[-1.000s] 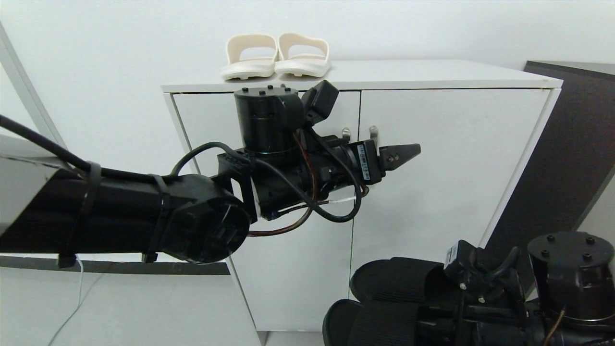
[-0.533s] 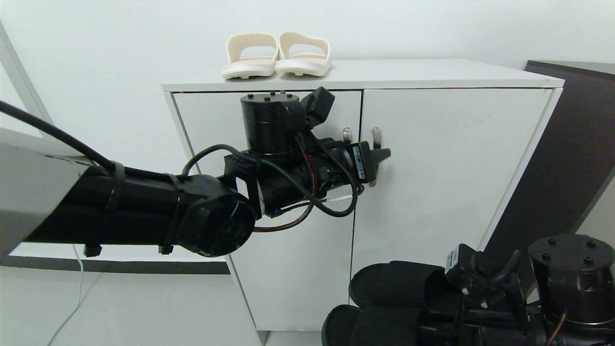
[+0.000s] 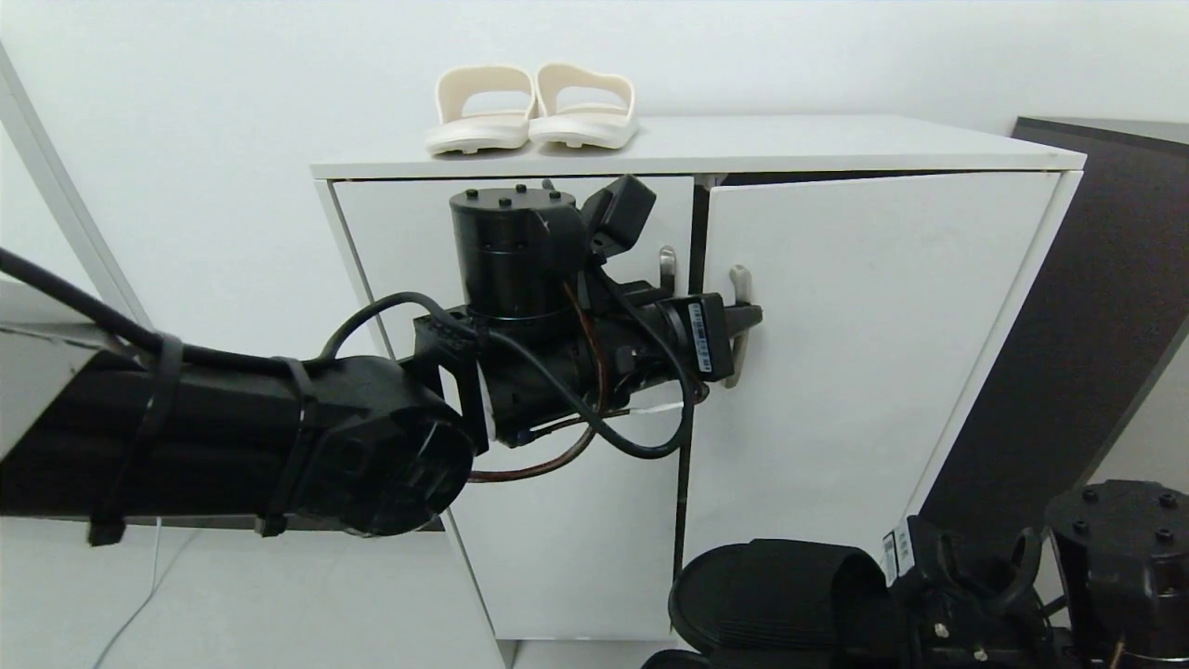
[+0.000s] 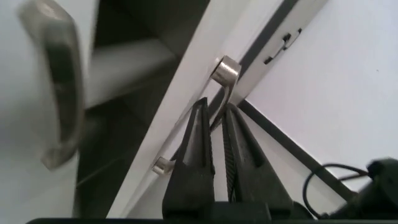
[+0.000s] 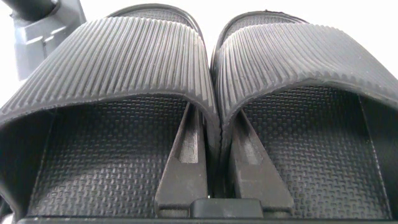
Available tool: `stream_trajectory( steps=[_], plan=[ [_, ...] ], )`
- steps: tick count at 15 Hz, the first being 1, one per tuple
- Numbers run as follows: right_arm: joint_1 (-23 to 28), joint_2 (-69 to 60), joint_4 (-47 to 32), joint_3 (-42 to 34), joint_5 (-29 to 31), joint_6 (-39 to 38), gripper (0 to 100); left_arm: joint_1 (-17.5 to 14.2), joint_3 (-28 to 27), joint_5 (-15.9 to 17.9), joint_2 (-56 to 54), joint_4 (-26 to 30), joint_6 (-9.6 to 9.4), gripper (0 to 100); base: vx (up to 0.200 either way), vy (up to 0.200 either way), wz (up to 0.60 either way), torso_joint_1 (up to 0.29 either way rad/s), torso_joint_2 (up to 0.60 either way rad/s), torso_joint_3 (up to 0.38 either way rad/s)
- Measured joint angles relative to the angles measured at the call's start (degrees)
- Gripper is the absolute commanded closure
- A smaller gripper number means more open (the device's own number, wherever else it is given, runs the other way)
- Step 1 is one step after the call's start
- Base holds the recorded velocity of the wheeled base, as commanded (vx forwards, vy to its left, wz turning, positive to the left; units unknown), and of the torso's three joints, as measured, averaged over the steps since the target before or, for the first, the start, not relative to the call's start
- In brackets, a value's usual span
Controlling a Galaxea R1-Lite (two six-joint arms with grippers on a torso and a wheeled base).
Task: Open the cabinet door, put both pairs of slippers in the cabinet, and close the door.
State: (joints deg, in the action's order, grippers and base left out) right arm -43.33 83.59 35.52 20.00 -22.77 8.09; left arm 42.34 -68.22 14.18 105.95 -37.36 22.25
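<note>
The thin, likely slippery silver handle (image 3: 739, 358) of the stiff white cabinet door (image 3: 882, 353) is pinched inside the almost-shut left gripper (image 4: 216, 109).

light bright, even | shadows faint | free handle (image 4: 59, 93) blurred — left wrist

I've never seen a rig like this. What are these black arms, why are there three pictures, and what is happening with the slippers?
This is a two-armed robot on wheels. The wide picture comes from a camera on its head, and the two close-ups come from cameras on its wrists. The left gripper, a two-fingered claw, is shut on the handle of the right door of the cabinet. That door stands slightly ajar. White slippers sit on the cabinet top. The right gripper has one finger inside each of the black slippers and pinches their inner sides together, holding both low in front of the cabinet.
</note>
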Motion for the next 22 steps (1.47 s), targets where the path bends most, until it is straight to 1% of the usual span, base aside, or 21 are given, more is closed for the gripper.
stream_trajectory(
  steps=[6,9,11,13,15,16,17,18,19,22],
  plan=[
    [0.1,-0.4,-0.1,-0.4,-0.2,0.1,100,1.7,9.0,-0.2,-7.7,0.1,-0.06,100,0.0,0.0,0.0,0.0,0.0,0.0],
    [0.2,-0.2,-0.1,-0.4,0.0,0.2,100,1.5,10.8,-0.1,-10.4,0.0,0.0,100,0.0,0.0,0.0,0.0,0.0,0.0],
    [0.2,-0.2,-0.1,-0.4,0.2,0.2,100,0.6,10.2,-0.2,-10.8,-1.7,0.2,100,0.0,0.0,0.0,0.0,0.0,0.0],
    [0.2,0.0,-0.1,-0.5,0.2,0.2,100,-0.4,9.1,-0.2,-9.9,-5.7,0.38,100,0.0,0.0,0.0,0.0,0.0,0.0],
    [0.2,0.0,-0.1,-0.5,0.3,0.3,100,-2.0,8.3,-0.2,-8.5,-7.2,0.55,100,0.0,0.0,0.0,0.0,0.0,0.0],
    [0.2,0.0,-0.1,-0.5,0.3,0.3,100,-3.0,7.8,-0.1,-7.6,-7.5,1.12,100,0.0,0.0,0.0,0.0,0.0,0.0],
    [0.2,0.1,-0.1,-0.5,0.3,0.3,100,-3.5,7.2,-0.1,-6.9,-7.6,2.13,100,0.0,0.0,0.0,0.0,0.0,0.0],
    [0.2,0.1,-0.1,-0.5,0.3,0.3,100,-3.8,5.9,-0.1,-6.1,-7.6,3.75,100,0.0,0.0,0.0,0.0,0.0,0.0],
    [0.2,0.2,-0.1,-0.5,0.3,0.3,100,-3.9,4.8,-0.1,-5.5,-7.6,4.74,100,0.0,0.0,0.0,0.0,0.0,0.0],
    [0.2,0.3,-0.1,-0.6,0.2,0.3,100,-4.0,1.5,-0.1,-2.8,-7.6,5.07,100,0.0,0.0,0.0,0.0,0.0,0.0]
  ],
)
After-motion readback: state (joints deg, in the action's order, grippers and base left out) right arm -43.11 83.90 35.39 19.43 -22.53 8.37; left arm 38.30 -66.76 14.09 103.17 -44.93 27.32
